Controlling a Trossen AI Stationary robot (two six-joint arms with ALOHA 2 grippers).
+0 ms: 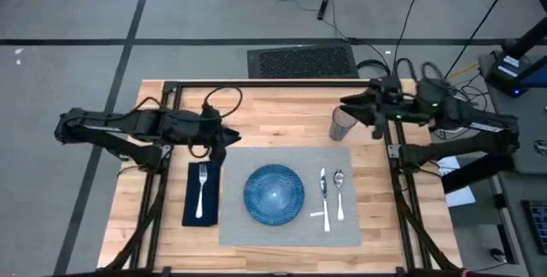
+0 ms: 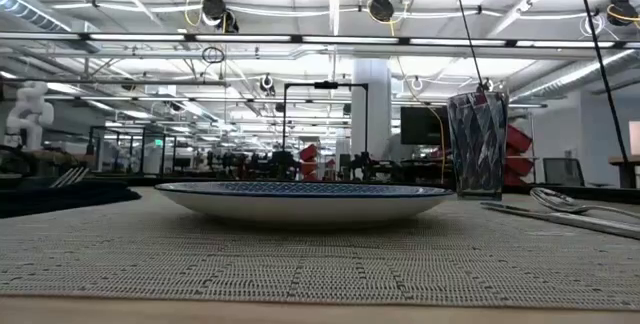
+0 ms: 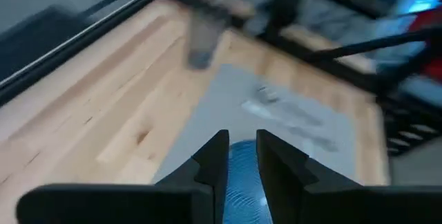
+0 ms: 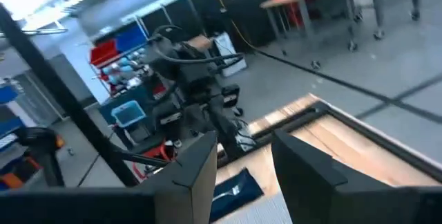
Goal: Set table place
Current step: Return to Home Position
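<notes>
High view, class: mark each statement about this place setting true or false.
1. The fork lies on the navy napkin. True.
2. The knife and spoon lie right of the blue plate. True.
3. The blue plate sits on bare wood. False: it sits mid-placemat.
4. The cup stands on the plate. False: it stands on the table, just beyond the placemat's far right corner.
5. The right claw grips the cup. False: its fingers are open and empty.

Blue-rimmed plate (image 2: 300, 202) on grey placemat (image 2: 300, 264), cup (image 2: 477, 144) behind, spoon (image 2: 572, 202) right
</notes>
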